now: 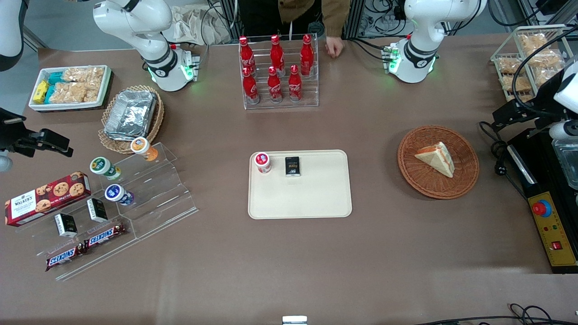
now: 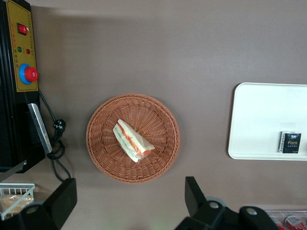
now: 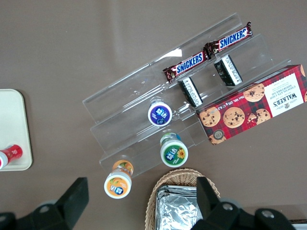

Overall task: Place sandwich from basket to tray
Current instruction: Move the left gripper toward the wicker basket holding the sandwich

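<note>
End effector (image 2: 129, 201) of the left arm hangs above the tabletop (image 1: 384, 253) with fingers (image 2: 194, 191) spread wide, holding nothing. Sandwich (image 1: 437, 159) lies in the round reddish-brown basket (image 1: 465, 180). Cream tray (image 1: 316, 198), well apart, carries a red-lidded cup (image 1: 262, 162) and a small black box (image 1: 292, 166).

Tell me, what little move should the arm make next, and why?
Probably lower the open tool toward the triangular white-bread sandwich. The sandwich lies in the round reddish-brown wicker basket, untouched, and the tool hangs above the table beside the basket with nothing between its fingers. The flat cream plastic tray has bare room for it.
</note>
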